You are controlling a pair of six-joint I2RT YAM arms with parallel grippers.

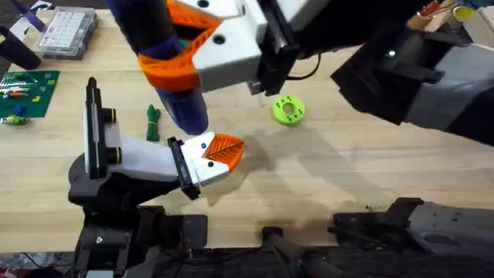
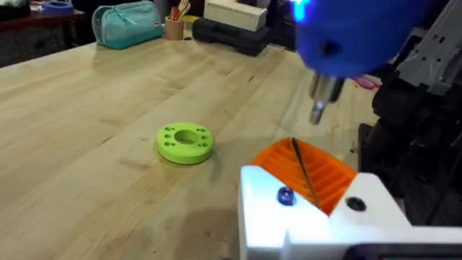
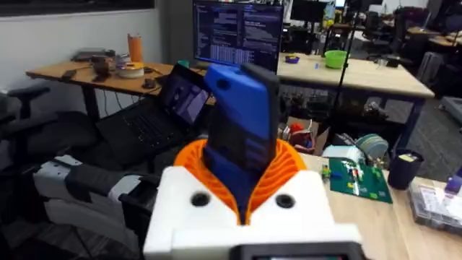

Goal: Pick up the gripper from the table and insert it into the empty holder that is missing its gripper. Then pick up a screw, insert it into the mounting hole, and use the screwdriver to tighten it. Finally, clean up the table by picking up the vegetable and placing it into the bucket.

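My right gripper (image 1: 176, 54) reaches across from the right, shut on the bright blue screwdriver (image 1: 185, 108), which points down. Its orange pads (image 3: 289, 170) clamp the blue body (image 3: 242, 123). The screwdriver's metal tip (image 2: 319, 108) hangs just above my left gripper (image 2: 307, 177), which rests low over the table (image 1: 347, 177), orange pads together. A small blue screw (image 2: 285, 196) sits in one hole of its white body. The dark green vegetable (image 1: 153, 122) lies on the wood to the left of the screwdriver. The bucket is out of view.
A lime-green disc (image 1: 289, 110) with a centre hole lies right of both grippers. A clear compartment box (image 1: 69, 31) and a green board (image 1: 27, 93) sit at the far left. A teal pouch (image 2: 130, 22) and a dark case stand at the far edge.
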